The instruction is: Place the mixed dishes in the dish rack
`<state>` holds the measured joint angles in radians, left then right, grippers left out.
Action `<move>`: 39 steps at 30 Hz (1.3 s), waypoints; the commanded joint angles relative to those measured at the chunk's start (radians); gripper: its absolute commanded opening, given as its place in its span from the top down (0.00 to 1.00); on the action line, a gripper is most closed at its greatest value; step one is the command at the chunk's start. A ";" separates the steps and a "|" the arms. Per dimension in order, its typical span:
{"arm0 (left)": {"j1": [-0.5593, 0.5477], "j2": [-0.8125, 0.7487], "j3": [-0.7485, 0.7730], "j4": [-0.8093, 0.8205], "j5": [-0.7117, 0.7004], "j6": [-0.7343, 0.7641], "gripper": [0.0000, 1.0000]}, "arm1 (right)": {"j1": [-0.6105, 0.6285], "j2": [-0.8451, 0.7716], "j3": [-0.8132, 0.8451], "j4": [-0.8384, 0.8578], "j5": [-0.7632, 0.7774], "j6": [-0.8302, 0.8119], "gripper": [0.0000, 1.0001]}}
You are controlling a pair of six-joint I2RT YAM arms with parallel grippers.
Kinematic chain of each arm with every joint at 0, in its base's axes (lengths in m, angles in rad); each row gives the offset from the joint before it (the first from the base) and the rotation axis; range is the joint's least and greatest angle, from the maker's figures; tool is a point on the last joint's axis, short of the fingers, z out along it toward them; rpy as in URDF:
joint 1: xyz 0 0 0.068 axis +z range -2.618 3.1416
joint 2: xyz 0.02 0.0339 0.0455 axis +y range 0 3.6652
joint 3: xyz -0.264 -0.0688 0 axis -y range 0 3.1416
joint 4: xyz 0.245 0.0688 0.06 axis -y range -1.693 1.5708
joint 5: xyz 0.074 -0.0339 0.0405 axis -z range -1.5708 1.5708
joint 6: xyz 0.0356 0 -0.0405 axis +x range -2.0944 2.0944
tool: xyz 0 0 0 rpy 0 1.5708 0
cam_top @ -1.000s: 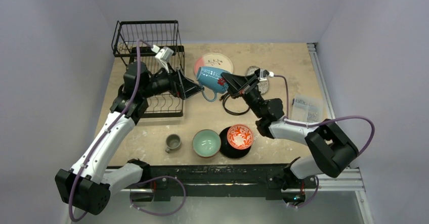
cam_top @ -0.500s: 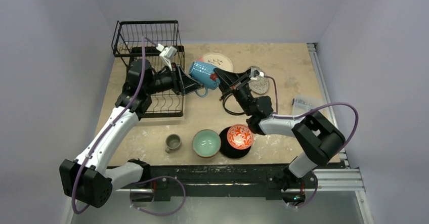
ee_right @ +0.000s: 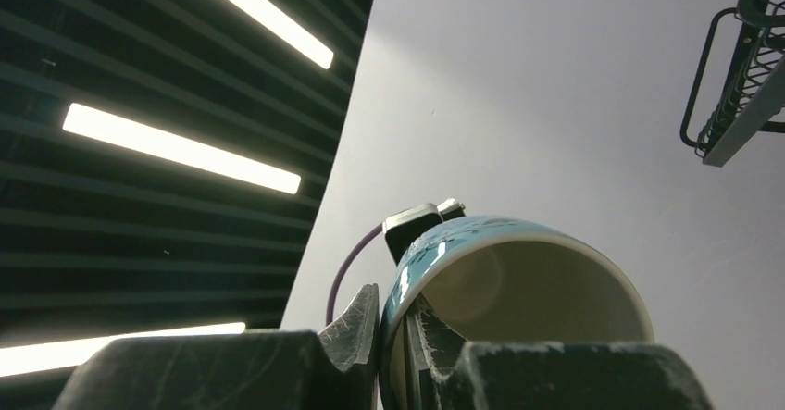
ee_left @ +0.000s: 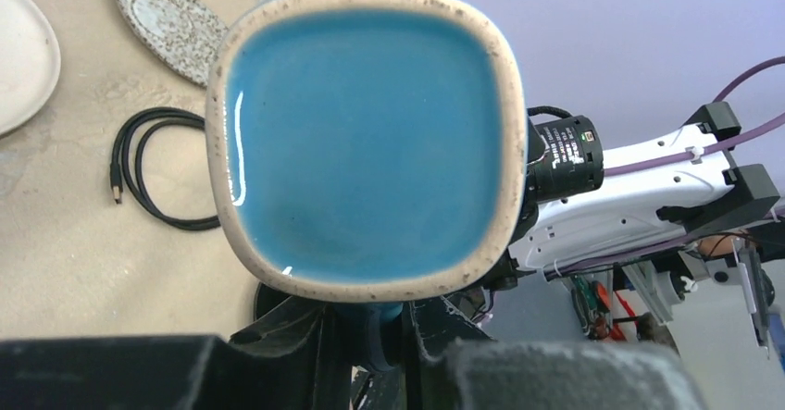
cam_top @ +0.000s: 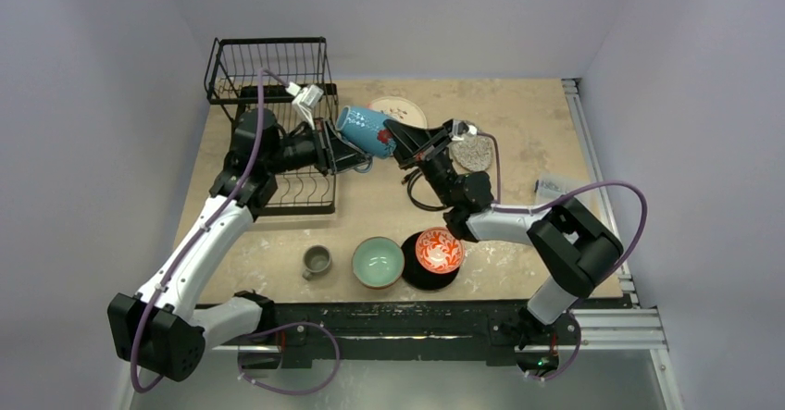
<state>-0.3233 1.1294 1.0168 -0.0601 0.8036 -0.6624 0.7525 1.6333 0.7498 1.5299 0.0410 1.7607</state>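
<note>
Beige bench, scuffed, with grey walls round it; the dish rack stands at the far left corner.

Mug: blue glaze, cream inside. It is off the bench, hanging in the air between the two claws, just right of the rack's lower tray. Its long axis is tilted, with the raised base toward the rack and the left arm and the mouth toward the right arm. The left wrist view looks square onto the blue base; the right wrist view looks past the rim into the cream interior.

Right claw: clamped on the mug's wall at the rim, one finger inside and one outside.

Left claw: fingers drawn together on a blue part under the mug body, which reads as the handle. Both claws grip the mug at once.

Key relation: the rack lies on the left claw's side of the mug. The right claw is on the side away from the rack, with its arm stretched well across the bench. The left arm is the nearer carrier.

Judgement: mid-handover. The next move calls for the right claw to let go and back out along the mug's axis, away from the mouth, before the left arm swings toward the rack. The handle grip sits off the mug's centre, so the mug may pivot once freed.

Mint-green bowl, red-patterned bowl and small grey cup sit on the bench, not yet racked; the task looks early.
</note>
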 commanded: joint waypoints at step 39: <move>-0.036 -0.085 -0.095 -0.238 -1.104 0.386 1.00 | -0.041 -0.764 -0.114 -1.613 0.471 -1.362 0.07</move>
<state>-0.3508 1.0744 0.9524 -0.4492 -0.1993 -0.3344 0.7113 0.9661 0.6987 -0.2249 0.5312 0.4355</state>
